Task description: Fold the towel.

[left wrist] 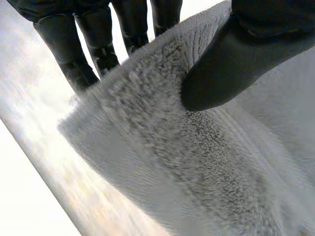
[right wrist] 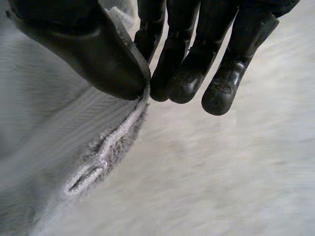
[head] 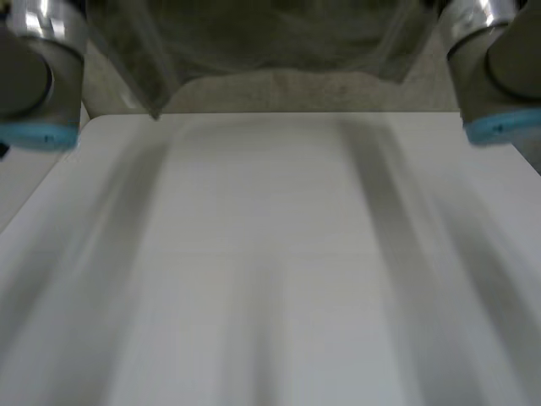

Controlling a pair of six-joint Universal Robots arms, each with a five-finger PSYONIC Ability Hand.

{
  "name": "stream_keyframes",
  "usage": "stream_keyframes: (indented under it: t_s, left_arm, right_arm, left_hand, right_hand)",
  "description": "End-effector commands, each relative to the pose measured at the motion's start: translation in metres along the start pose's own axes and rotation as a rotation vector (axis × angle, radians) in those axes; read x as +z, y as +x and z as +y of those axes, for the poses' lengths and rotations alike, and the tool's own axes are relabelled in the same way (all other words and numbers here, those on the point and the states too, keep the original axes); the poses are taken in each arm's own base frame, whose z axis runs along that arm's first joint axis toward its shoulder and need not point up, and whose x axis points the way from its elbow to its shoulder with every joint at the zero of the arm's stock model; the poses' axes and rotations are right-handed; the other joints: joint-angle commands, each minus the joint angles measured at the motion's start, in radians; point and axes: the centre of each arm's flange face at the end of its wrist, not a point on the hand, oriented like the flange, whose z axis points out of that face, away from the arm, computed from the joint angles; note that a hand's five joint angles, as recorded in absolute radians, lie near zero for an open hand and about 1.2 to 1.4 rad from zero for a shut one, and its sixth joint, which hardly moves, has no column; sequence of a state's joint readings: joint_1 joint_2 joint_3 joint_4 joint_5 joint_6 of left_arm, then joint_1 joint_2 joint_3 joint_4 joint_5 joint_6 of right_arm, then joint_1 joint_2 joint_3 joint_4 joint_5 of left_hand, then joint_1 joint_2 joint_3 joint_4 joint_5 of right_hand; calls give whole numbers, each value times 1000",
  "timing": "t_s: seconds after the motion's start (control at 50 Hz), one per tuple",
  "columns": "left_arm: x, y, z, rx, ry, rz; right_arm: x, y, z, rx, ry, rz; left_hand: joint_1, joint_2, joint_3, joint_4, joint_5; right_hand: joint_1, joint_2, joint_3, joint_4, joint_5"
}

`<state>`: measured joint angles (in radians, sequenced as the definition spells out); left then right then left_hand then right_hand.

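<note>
White table [head: 270,279] spans head view, bare surface streaked with blur. Speckled grey surface [head: 296,89] beyond far edge. Left arm [head: 34,76] and right arm [head: 499,68] at top corners of view.

Grey towel [left wrist: 162,162] held in both hands, table surface showing past its corner.

Left hand [left wrist: 231,64]: thumb pressed on top of towel near corner, fingers [left wrist: 69,44] behind it, clamped on cloth.

Right hand [right wrist: 93,49]: thumb and fingers [right wrist: 182,78] pinch hemmed towel edge. Small sewn loop [right wrist: 86,174] on hem just past thumb.
</note>
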<state>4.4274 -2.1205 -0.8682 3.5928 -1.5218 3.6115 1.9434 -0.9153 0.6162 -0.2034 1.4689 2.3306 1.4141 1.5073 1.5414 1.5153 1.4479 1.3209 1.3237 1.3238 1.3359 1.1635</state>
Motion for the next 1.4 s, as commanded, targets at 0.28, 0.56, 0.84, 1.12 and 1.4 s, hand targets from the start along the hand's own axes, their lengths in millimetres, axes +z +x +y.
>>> stream_keyframes:
  t_s: [0.28, 0.56, 0.84, 1.12, 1.4]
  left_arm:
    - [-185, 79, 153, -65, -547, 405]
    - [-188, 19, 85, -50, -465, 353]
    - [-211, -15, 22, -147, -519, 409]
    - [-173, 27, 105, -179, -564, 478]
    - [-129, 80, 194, -142, -664, 429]
  right_arm:
    - [-160, -159, 126, 135, -548, -720]
    - [-157, -46, 51, 111, -484, -541]
    - [-178, 40, 19, 70, -623, -540]
    - [-137, -46, 102, -8, -628, -694]
    - [-93, -131, 169, -105, -629, -565]
  left_hand:
    - [-18, -111, -145, -119, -226]
    - [-18, -111, -145, -119, -226]
    - [-18, -111, -145, -119, -226]
    - [-18, -111, -145, -119, -226]
    - [-18, -111, -145, -119, -226]
  right_hand:
    - [75, 73, 72, 60, 58]
    - [75, 73, 72, 60, 58]
    - [75, 73, 72, 60, 58]
    - [75, 73, 72, 60, 58]
    - [75, 73, 72, 60, 58]
